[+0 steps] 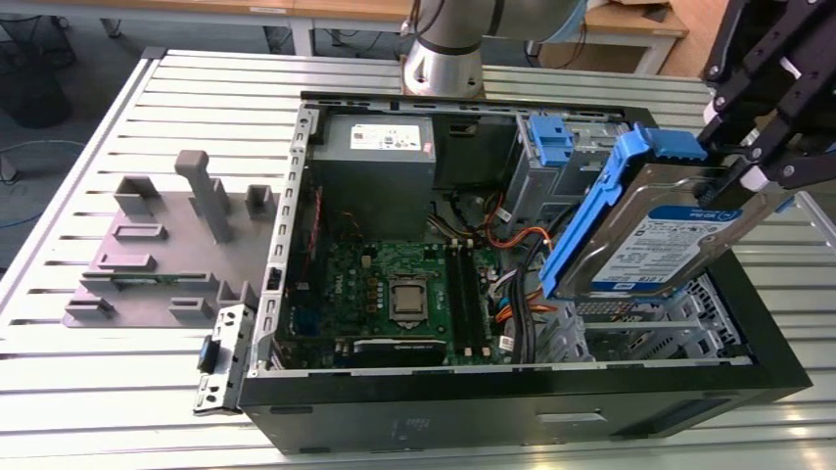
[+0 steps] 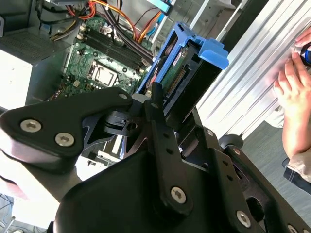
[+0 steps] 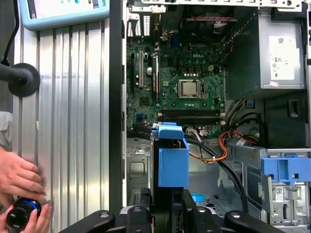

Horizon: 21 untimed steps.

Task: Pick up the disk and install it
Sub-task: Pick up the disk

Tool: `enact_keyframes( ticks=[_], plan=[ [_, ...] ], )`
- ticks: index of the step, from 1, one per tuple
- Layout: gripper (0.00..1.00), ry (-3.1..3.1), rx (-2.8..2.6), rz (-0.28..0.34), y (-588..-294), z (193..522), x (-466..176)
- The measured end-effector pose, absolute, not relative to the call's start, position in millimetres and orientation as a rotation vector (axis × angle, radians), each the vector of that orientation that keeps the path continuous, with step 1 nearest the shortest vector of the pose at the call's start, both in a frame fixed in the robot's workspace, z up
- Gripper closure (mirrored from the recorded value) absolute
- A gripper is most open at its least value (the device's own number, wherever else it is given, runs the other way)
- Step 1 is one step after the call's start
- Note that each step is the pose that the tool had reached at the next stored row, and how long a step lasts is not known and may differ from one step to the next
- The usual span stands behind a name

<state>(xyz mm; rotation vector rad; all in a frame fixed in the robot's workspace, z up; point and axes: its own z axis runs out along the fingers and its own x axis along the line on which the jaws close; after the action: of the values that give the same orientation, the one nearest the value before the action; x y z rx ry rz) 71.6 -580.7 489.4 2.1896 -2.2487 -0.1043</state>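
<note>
While the claw (image 1: 734,166) clamps it by its upper end, the disk (image 1: 660,240) hangs tilted over the open computer case (image 1: 523,406). It is a silver-grey hard drive with a blue-and-white label, set in a blue plastic carrier frame (image 1: 594,211). The black claw is closed firmly on the drive, which sits between its fingers. In the exterior view the claw is above the disk and toward that view's right.

The drive's lower end points down toward the metal drive cage (image 1: 679,328) at the exterior view's right side of the case. Whether it touches the cage cannot be told. In both wrist views the disk (image 2: 182,73) (image 3: 172,162) juts out from the claw (image 2: 163,104) (image 3: 167,206) toward the inside of the case.

Beside the cage lies the green motherboard (image 1: 392,294) with its processor socket. Behind it sits a grey power supply (image 1: 372,147), and near that a second blue bracket (image 1: 549,142) rests in a drive bay.

The case stands on a slatted aluminium table (image 1: 105,401). A grey fixture (image 1: 170,245) with upright posts lies on the table, just beside the case at the exterior view's left.

In both wrist views a person's hand (image 2: 296,97) (image 3: 19,174) rests at the table's edge, well apart from the case.
</note>
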Motion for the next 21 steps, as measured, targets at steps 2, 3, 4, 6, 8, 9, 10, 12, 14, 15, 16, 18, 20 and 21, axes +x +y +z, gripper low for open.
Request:
enact_keyframes(
  ticks=[2, 3, 4, 6, 8, 9, 10, 12, 14, 15, 16, 18, 20, 21],
  plan=[
    [0.65, -2.249, 2.19, -0.104, -581, 489, 72],
    [0.65, -2.249, 2.19, -0.104, -581, 489, 72],
    [0.65, -2.249, 2.19, -0.104, -581, 489, 73],
    [0.65, -2.249, 2.19, -0.104, -581, 489, 77],
    [0.65, -2.249, 2.19, -0.105, -581, 489, 82],
    [0.65, -2.249, 2.19, -0.105, -581, 489, 85],
    [0.65, -2.249, 2.189, -0.105, -581, 489, 88],
    [0.65, -2.248, 2.189, -0.105, -581, 489, 94],
    [0.65, -2.248, 2.189, -0.105, -581, 489, 100],
    [0.65, -2.248, 2.189, -0.105, -581, 489, 102],
    [0.65, -2.248, 2.189, -0.105, -582, 489, 104],
    [0.65, -2.248, 2.189, -0.105, -582, 489, 105],
    [0.65, -2.248, 2.189, -0.105, -582, 487, 105],
    [0.65, -2.248, 2.189, -0.105, -582, 487, 106]
  ],
)
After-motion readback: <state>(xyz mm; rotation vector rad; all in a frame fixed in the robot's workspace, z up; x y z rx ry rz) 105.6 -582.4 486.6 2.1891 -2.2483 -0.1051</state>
